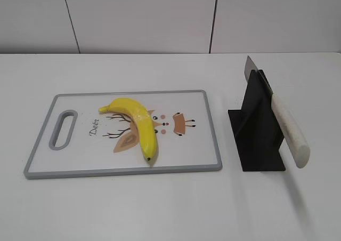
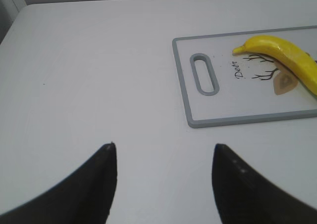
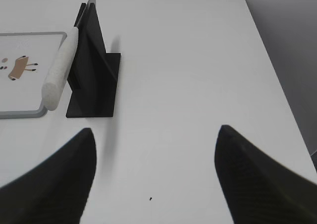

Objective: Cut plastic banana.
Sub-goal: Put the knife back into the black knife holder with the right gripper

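Plastic banana (image 1: pixel 136 125) lies whole on cutting board (image 1: pixel 205 145), over the deer print. Knife (image 1: pixel 287 126) sits tilted in black stand (image 1: pixel 256 129) just right of board. Left gripper (image 2: pixel 163 157) and right gripper (image 3: pixel 156 140): jaws spread wide, holding nothing, above bare worktop (image 1: pixel 160 203).

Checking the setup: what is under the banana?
The banana lies on the cutting board, over its deer drawing; the drawing's middle is covered.
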You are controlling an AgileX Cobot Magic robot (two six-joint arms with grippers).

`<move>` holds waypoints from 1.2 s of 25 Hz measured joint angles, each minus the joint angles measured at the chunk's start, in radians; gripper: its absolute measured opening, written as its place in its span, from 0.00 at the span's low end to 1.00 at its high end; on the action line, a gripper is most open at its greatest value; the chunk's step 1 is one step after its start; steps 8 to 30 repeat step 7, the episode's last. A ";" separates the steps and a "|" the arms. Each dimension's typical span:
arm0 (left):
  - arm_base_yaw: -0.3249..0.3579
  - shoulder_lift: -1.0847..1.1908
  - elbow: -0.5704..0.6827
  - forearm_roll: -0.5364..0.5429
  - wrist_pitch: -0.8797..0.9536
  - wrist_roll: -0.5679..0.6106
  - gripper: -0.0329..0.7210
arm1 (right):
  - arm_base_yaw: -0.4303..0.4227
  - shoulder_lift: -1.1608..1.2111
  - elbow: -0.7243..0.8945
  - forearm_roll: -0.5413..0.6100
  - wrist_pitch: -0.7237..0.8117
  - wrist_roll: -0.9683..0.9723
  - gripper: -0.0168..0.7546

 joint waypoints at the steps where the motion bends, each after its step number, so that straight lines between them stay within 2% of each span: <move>1: 0.000 0.000 0.000 0.000 0.000 -0.002 0.80 | 0.000 0.000 0.000 0.000 0.000 0.000 0.76; 7: 0.000 0.000 0.000 0.009 0.000 -0.034 0.80 | 0.000 0.000 0.000 0.000 0.000 -0.001 0.76; 30: 0.000 0.000 0.000 0.009 0.000 -0.034 0.80 | 0.000 0.000 0.000 0.000 0.000 -0.001 0.76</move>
